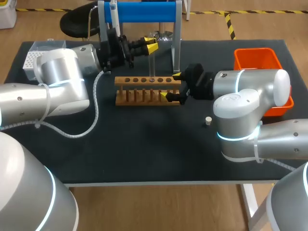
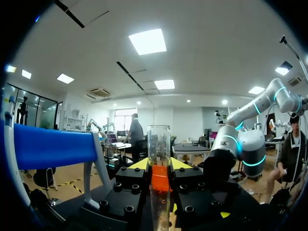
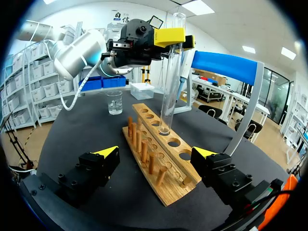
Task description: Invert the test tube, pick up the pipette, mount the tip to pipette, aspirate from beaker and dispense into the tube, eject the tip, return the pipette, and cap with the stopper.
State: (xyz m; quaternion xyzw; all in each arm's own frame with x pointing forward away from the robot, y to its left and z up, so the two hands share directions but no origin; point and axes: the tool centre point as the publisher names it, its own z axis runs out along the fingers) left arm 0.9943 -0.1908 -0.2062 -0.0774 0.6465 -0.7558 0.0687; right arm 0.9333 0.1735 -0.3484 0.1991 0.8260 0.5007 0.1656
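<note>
Test tube (image 3: 172, 72), clear and upright, clamped in left gripper (image 1: 151, 44) jaws; right gripper (image 1: 172, 86) jaws apart.

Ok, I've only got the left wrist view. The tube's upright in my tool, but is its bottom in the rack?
Observer: Yes, the tube has its bottom in a hole of the rack.
Operator: Where's the right tool?
Observer: The right tool is open, with a finger on either side of the rack's end.
Operator: And the stopper?
Observer: The stopper lies on the table, apart from the rack.
</note>
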